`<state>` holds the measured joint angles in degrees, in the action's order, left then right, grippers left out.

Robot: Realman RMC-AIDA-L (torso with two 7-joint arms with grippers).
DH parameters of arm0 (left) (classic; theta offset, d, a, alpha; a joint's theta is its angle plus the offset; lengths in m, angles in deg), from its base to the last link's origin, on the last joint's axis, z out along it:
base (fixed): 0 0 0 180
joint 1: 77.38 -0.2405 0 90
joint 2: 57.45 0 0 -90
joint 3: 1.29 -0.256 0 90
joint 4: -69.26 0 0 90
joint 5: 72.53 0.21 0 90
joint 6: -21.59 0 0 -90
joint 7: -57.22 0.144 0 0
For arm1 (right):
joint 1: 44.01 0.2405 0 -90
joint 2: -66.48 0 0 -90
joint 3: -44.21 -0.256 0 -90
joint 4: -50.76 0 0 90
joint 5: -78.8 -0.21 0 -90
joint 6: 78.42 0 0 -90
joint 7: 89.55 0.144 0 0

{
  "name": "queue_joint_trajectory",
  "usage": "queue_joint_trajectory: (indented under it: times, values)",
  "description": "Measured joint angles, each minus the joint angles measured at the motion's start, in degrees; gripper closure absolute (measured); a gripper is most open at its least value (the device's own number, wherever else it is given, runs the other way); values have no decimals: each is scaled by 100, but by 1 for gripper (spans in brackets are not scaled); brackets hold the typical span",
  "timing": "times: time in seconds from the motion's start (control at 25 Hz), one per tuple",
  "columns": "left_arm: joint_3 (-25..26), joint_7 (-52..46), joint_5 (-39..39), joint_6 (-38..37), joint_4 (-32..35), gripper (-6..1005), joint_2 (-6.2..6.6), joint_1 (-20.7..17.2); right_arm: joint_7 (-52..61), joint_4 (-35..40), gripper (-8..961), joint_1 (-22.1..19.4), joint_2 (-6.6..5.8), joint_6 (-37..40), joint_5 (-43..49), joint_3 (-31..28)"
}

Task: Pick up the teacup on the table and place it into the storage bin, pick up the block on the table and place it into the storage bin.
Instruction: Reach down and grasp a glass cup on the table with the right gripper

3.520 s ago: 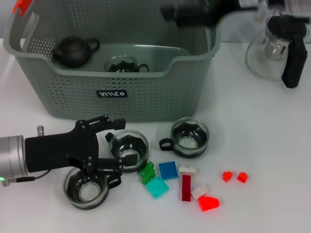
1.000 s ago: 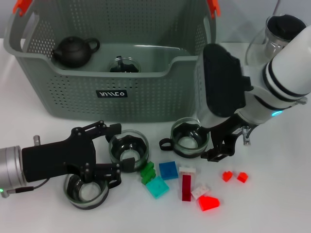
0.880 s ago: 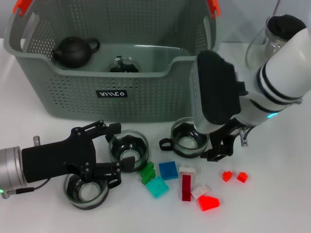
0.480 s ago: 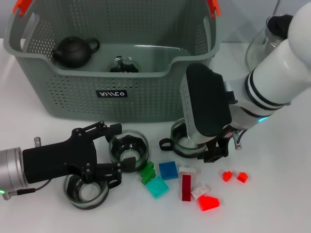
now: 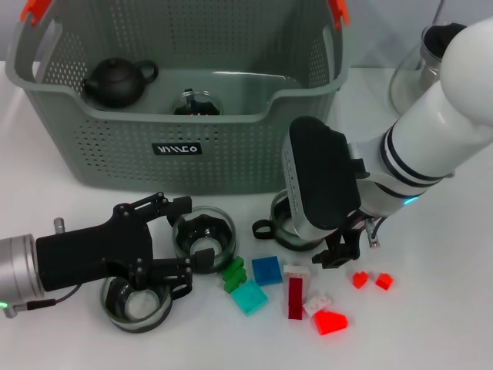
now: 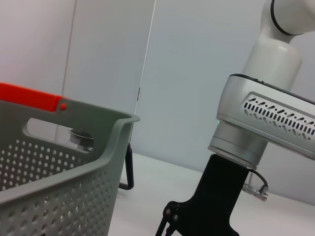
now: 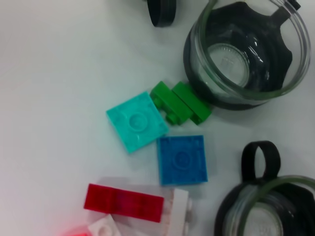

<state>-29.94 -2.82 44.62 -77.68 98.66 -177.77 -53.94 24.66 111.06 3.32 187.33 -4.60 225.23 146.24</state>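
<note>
1. Hovering low over the white counter (image 5: 447, 308), the right end effector (image 5: 333, 254) sits above the teacup (image 5: 286, 223) nearest the storage bin's front wall; its fingers are partly open.
2. Left end effector (image 5: 171, 240) lies near the counter's near left side, fingers spread apart above a second teacup (image 5: 203, 237), with nothing clamped.
3. A third teacup (image 5: 139, 304) stands just under the left end effector's lower finger, partly hidden by it.
4. Storage bin (image 5: 185, 146), grey-green and perforated, stands at the back of the counter. Inside it: a dark teapot (image 5: 117, 81) and one more glass cup (image 5: 196, 102).
5. Blocks lie loose on the counter in front of the cups: green block (image 7: 180, 103) touching the second teacup's base, teal block (image 7: 137, 121) beside it, blue block (image 7: 181, 159) next along, dark red block (image 7: 123, 203) on a clear piece.
6. Small red pieces (image 5: 371, 280) lie apart to the right; a bright red block (image 5: 331, 322) sits nearest the front edge.
7. Glass teapot (image 5: 420, 69) with black lid stands at the far right, behind the right arm.
</note>
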Motion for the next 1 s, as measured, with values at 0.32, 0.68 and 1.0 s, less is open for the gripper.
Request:
queue_joint_trajectory:
  times: [0.32, 0.68, 1.0]
  values:
    - [9, -1, 0, 55, -4, 65, 0, 4, -4, -21, 322, -11, -15, 47, -114, 4]
    - [9, 5, 0, 71, -4, 65, 0, 4, 31, -79, 357, 13, -19, 35, -100, -8]
    - [8, 9, 0, 86, -20, 65, 0, 4, 53, -203, 650, 40, -27, 65, -85, -43]
